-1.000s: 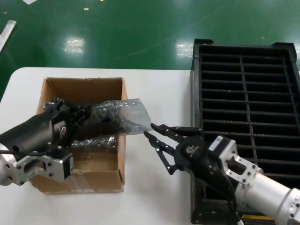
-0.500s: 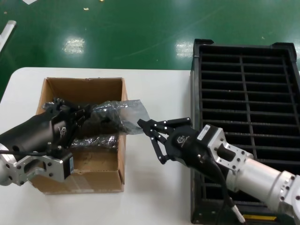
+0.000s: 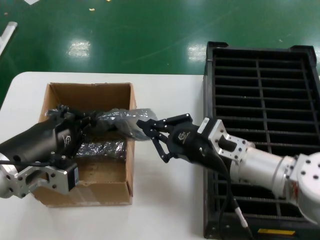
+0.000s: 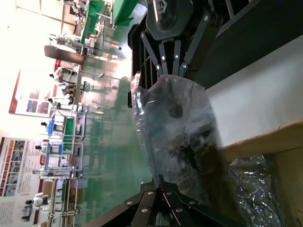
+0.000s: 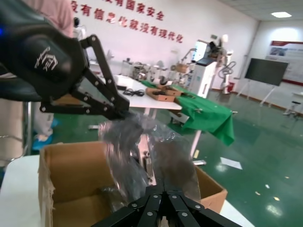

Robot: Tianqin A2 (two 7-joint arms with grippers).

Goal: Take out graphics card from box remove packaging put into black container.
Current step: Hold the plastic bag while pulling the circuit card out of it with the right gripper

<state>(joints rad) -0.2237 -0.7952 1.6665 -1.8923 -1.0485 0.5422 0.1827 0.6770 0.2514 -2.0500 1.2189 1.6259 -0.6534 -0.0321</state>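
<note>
The smoky-grey film packaging (image 3: 120, 120) hangs above the brown cardboard box (image 3: 90, 91), with the dark graphics card (image 4: 189, 142) inside it. My left gripper (image 3: 86, 122) is shut on the bag's end over the box. My right gripper (image 3: 145, 128) is shut inside the bag's opposite end, just past the box's right wall. The right wrist view shows the bag (image 5: 142, 151) between my right gripper (image 5: 163, 187) and my left gripper (image 5: 118, 113). The left wrist view shows my left gripper (image 4: 161, 178) and my right gripper (image 4: 173, 71). The black container (image 3: 260, 90) stands to the right.
Glossy dark film bundles (image 3: 100, 149) lie inside the box under the bag. The white table (image 3: 165, 200) lies between the box and the crate, with my right arm across it. The green floor (image 3: 125, 35) lies beyond the table's far edge.
My right gripper has moved left across the table to the bag's free end and slid its shut fingertips into it. The bag's end is now drawn in narrower. My left gripper has stayed in place.
</note>
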